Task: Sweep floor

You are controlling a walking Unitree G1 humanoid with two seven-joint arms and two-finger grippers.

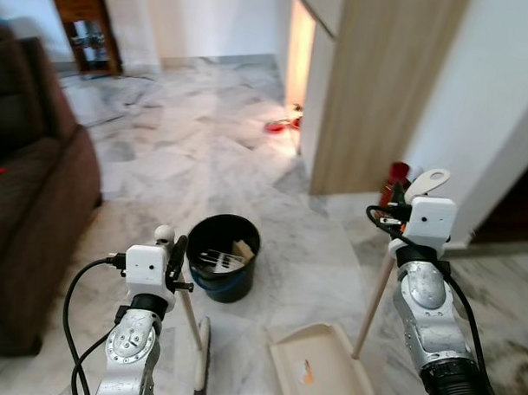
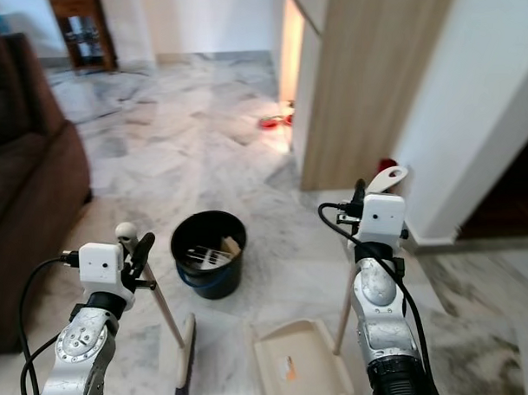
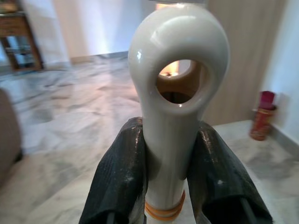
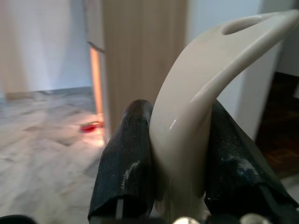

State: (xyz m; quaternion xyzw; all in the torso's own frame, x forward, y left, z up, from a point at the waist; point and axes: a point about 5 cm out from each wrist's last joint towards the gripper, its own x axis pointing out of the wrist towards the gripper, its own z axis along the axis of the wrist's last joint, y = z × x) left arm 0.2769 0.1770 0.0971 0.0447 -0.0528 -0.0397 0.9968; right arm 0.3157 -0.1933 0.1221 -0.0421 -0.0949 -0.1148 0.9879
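Left eye view: I am gripping the broom (image 1: 198, 347) in my left gripper (image 1: 176, 259) and the dustpan (image 1: 317, 362) handle in my right gripper (image 1: 395, 212); next, turning right, away from the bucket (image 1: 223, 256).

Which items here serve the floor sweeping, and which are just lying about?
Part of the job:
- broom, handle held by the left gripper
- dustpan, handle held by the right gripper
- black bucket, standing on the floor between the arms, some items inside

Lying about:
- brown sofa
- red canister by the wall
- red object on the floor by the doorway
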